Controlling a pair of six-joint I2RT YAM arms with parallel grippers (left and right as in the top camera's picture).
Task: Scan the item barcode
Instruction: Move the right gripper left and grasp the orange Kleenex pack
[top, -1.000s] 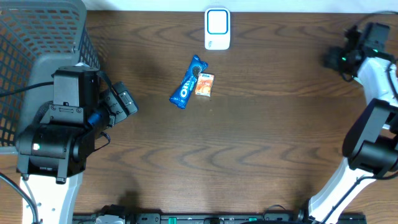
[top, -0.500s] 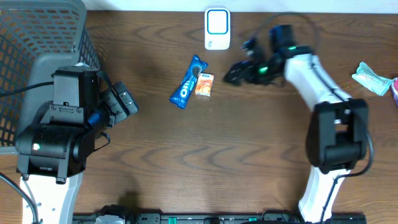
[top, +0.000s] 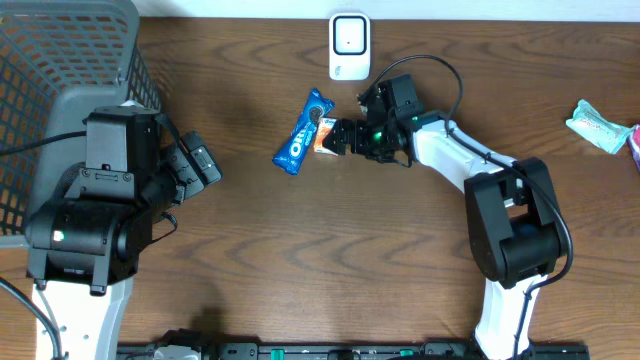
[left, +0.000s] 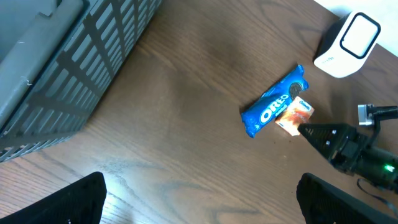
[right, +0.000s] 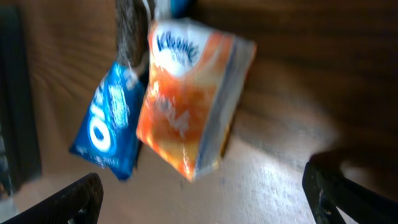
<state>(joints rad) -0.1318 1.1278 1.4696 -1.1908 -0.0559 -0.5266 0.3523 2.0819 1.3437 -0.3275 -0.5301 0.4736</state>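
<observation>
The right end effector (right: 202, 186) stands with its fingers wide apart and grips nothing. Just ahead of its tips, the orange Kleenex pack (right: 186, 99) lies on the bench (top: 400, 250); whether they touch it is unclear. Against the pack's far side lies the blue Oreo pack (right: 109, 121). Off to one side stands the white scanner (top: 349, 45). Well beyond the packs, the left end effector (left: 199, 199) hangs wide apart and empty beside the basket (left: 74, 68).
</observation>
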